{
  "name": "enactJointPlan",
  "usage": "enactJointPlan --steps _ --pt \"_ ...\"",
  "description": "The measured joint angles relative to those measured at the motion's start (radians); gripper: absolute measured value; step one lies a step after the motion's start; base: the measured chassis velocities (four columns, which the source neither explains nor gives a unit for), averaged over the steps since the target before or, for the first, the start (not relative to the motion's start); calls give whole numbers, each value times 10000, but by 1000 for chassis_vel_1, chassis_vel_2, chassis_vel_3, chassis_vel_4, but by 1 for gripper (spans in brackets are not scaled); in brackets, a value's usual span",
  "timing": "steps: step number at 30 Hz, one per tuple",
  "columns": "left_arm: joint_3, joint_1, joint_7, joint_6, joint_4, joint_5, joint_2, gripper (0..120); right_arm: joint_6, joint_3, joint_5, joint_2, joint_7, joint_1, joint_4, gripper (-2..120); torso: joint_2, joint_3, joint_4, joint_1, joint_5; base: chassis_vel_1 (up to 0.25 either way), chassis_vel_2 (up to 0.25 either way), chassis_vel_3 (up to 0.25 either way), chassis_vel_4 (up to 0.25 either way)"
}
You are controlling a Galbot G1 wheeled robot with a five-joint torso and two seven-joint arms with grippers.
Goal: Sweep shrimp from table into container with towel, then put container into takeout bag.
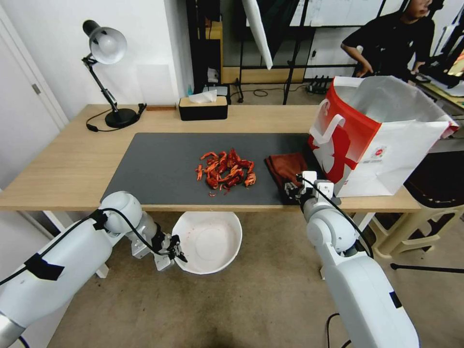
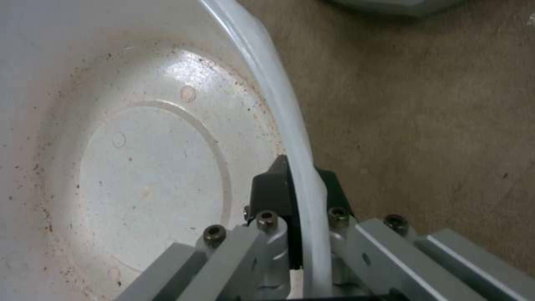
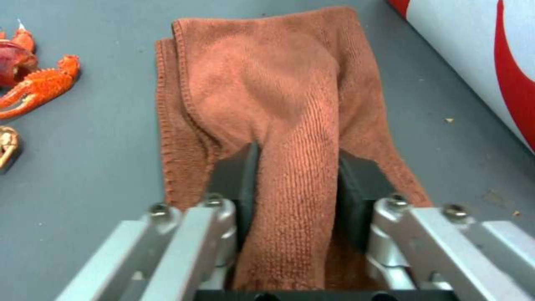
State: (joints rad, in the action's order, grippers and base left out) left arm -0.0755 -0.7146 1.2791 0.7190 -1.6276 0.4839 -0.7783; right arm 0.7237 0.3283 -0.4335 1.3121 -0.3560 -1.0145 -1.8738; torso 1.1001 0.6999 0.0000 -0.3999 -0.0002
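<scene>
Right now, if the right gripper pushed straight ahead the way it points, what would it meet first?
The towel and the mat under it: the right gripper, shut on the towel, points at a slant down to the grey mat. The takeout bag lies to one side, the shrimp to the other.

White arms (image 1: 72, 251), black cables, grey screwed fingers (image 3: 245, 179).

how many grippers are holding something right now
2. The left gripper, below the table's front edge, pinches the container's rim. The right gripper, at the mat's near right corner, is shut on a fold of the towel.
</scene>
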Motion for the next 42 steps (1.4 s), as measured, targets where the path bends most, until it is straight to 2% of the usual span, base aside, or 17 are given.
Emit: enactJointPlan --steps 3,7,17,22,23,27,35,42 --pt "68 -43 -19 2 -23 -29 82 0 -94 -2 45 -13 19 -53 -154 12 0 2 1 -1 4 0 0 0 0" --pt "109 -39 -42 3 -15 -71 112 0 -433 26 84 -112 232 -30 -283 4 -1 3 -1 -1 5 0 0 0 0" --pt "193 -6 -126 3 98 -102 52 0 -2068 36 590 -432 1661 338 6 4 -1 3 0 -1 1 0 0 0 0" --pt "216 33 -156 15 213 -113 -27 0 -3357 -303 663 -682 2729 1337 1115 4 -2 3 2 -2 3 0 0 0 0" --pt "216 33 -156 15 213 -113 -27 0 -3357 -303 663 -682 2729 1337 1115 4 -2 3 2 -2 3 0 0 0 0" --pt "217 85 -195 47 334 -119 -103 0 -4176 -624 973 -827 4036 2401 2445 4 -1 3 2 -1 1 0 0 0 0" --pt "184 171 -203 119 501 -120 -214 0 -4249 -1116 1608 -909 5224 3317 4119 4 -2 2 1 -2 2 0 0 0 0" --pt "94 295 -216 150 581 -133 -252 0 -4118 -1345 1726 -894 5557 3223 4353 4 -2 2 1 -2 1 0 0 0 0"
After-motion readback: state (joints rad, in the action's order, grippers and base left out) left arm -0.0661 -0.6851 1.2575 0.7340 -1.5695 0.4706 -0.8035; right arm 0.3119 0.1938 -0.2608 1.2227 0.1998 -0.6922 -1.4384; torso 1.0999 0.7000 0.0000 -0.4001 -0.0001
